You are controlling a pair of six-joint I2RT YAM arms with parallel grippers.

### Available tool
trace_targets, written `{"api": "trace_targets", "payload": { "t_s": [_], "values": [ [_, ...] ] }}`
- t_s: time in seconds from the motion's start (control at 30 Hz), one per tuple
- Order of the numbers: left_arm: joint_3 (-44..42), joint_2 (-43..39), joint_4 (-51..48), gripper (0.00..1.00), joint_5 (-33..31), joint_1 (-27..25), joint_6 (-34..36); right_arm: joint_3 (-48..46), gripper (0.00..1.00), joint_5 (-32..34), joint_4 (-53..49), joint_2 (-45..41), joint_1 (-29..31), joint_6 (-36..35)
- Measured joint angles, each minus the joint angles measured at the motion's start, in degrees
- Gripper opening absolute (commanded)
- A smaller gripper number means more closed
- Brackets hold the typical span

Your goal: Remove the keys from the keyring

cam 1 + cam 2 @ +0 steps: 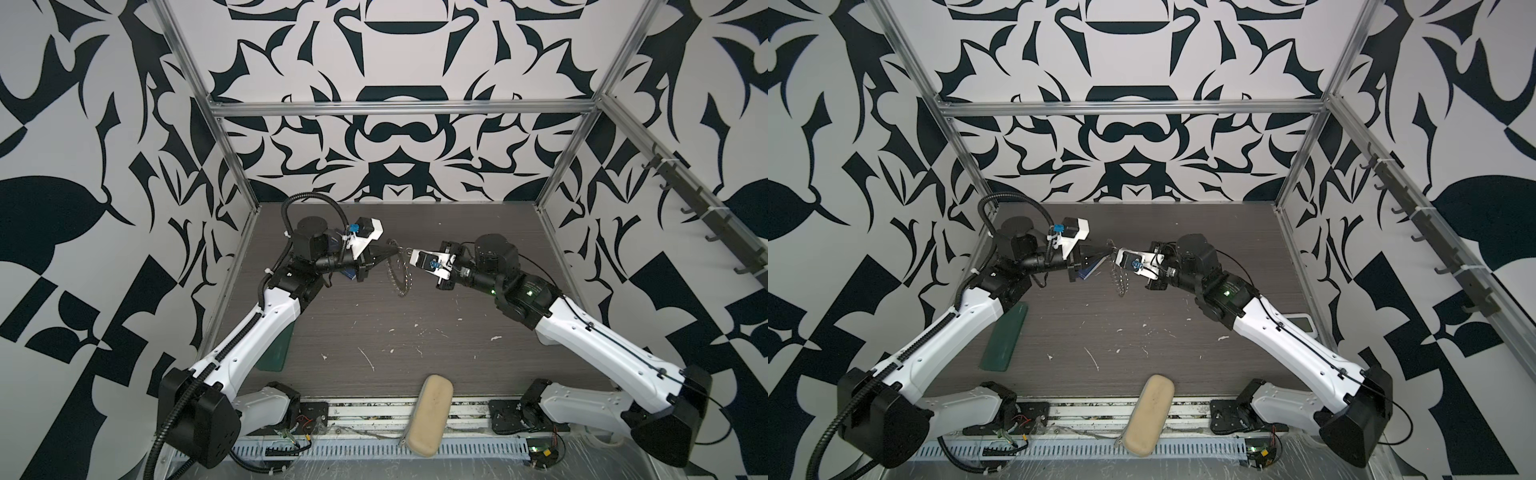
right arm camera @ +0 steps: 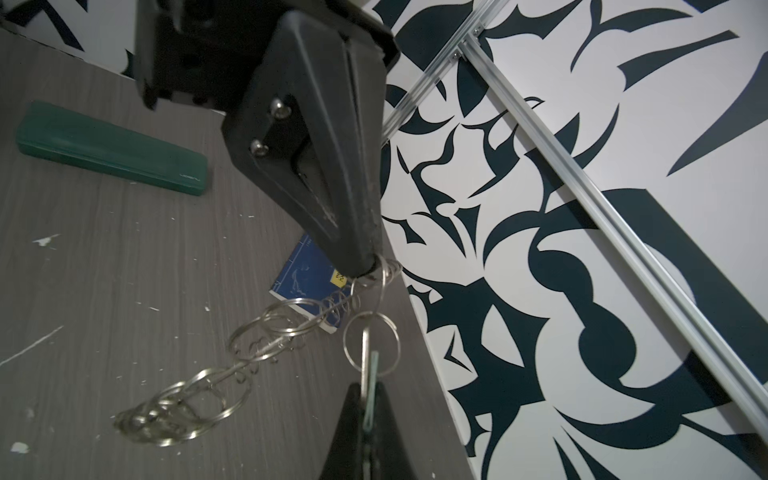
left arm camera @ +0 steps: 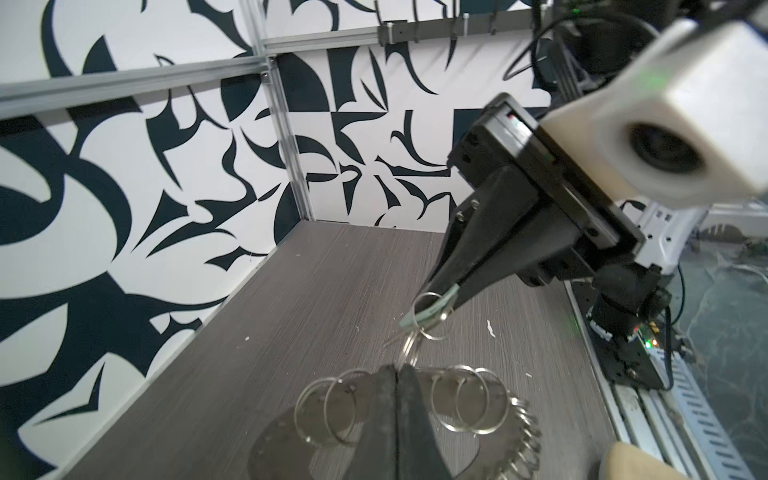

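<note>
The wide flat grey metal keyring [image 3: 282, 436] has a dull plate; its thin wire split rings [image 3: 469, 399] gleam brightly. The pale mint-green oval tag of the keys [image 3: 430, 311] looks like matt plastic. The left end effector [image 2: 368, 268] and right end effector [image 3: 442, 293] are matt black plastic, scuffed. The grey wood-grain tabletop [image 3: 311, 291] is matt and finely streaked.

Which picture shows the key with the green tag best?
The left wrist view. There the key and its green tag stick out clearly from the shut right tool. The right wrist view shows the key close but edge-on, a thin strip. In both top views it is too small to make out.
</note>
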Motion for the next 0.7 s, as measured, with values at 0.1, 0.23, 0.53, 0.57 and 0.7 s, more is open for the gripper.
{"api": "trace_targets", "payload": {
  "t_s": [0.1, 0.23, 0.53, 0.57, 0.7],
  "values": [
    [-3.04, -0.28, 4.7, 0.0, 1.62, -0.17, 3.28, -2.71, 0.0, -1.77, 1.33, -1.53, 0.04, 3.41],
    [-7.45, -0.92, 13.53, 0.0, 2.51, -0.22, 5.42, -4.61, 0.04, -3.52, 2.73, -2.62, 0.07, 6.84],
    [-9.33, -1.14, 21.44, 0.0, -0.66, 1.42, 7.39, -6.8, 0.3, -4.46, 2.45, -5.75, -0.24, 10.86],
    [-9.31, -1.27, 21.14, 0.0, -1.03, 1.55, 7.56, -6.8, 0.31, -4.37, 2.25, -6.1, -0.24, 10.84],
    [-8.41, -2.03, 16.65, 0.0, -2.75, 1.51, 9.62, -6.75, 0.32, -4.28, 1.77, -7.08, -0.24, 10.56]
  ]
}}
